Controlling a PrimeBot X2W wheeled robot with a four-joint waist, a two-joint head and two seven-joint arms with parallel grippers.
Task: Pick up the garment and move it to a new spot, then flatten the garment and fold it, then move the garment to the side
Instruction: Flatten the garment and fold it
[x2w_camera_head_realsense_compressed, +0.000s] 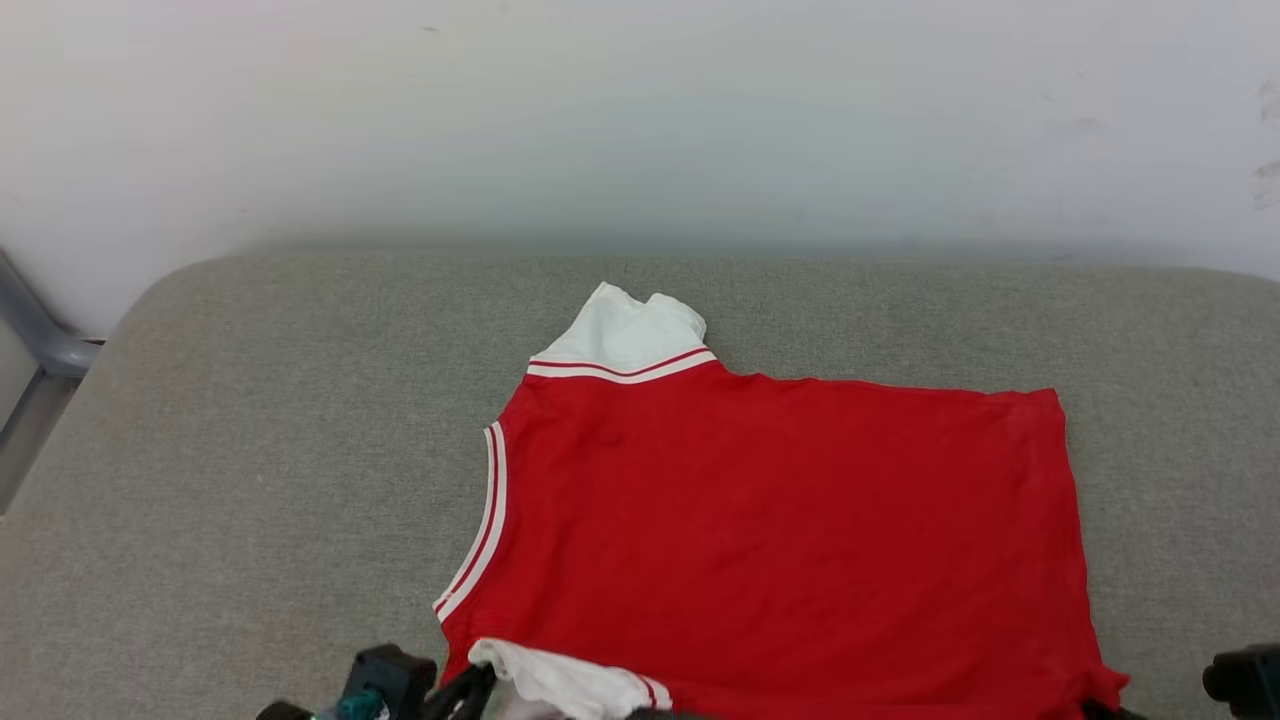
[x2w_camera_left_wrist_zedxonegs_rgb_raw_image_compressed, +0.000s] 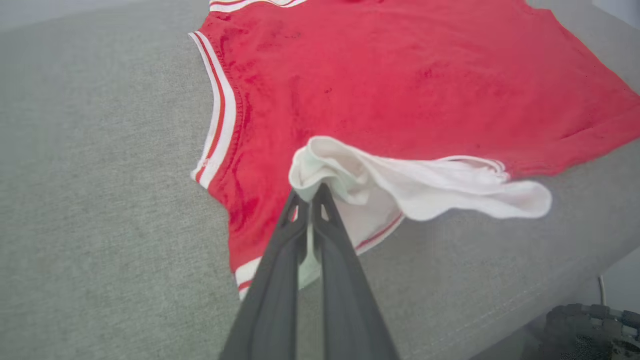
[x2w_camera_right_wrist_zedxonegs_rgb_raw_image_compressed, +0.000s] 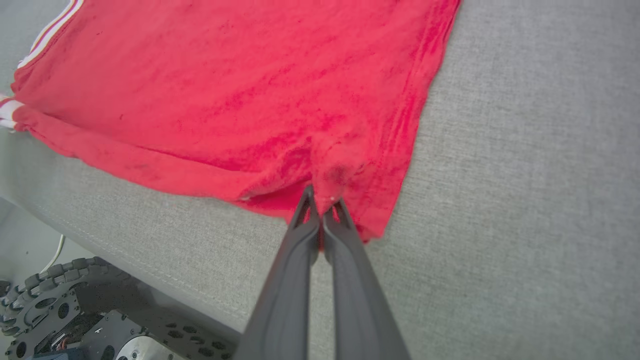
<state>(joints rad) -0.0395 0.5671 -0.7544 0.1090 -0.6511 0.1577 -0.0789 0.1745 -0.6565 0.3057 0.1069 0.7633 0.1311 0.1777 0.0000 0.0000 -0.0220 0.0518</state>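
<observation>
head cam: high, fwd-down, far | L+R wrist cams: low, close | shared: garment (x2w_camera_head_realsense_compressed: 780, 540) near edge

The left gripper (x2w_camera_left_wrist_zedxonegs_rgb_raw_image_compressed: 310, 194) and right gripper (x2w_camera_right_wrist_zedxonegs_rgb_raw_image_compressed: 323, 202) each have two long dark-grey fingers (x2w_camera_left_wrist_zedxonegs_rgb_raw_image_compressed: 272, 300) with slim triangular cut-outs near the tips. At the head view's lower left, a black housing (x2w_camera_head_realsense_compressed: 392, 674) carries a teal part (x2w_camera_head_realsense_compressed: 358, 704). At the right wrist view's lower left is a black wheel (x2w_camera_right_wrist_zedxonegs_rgb_raw_image_compressed: 47, 287) ringed with small rollers.
</observation>
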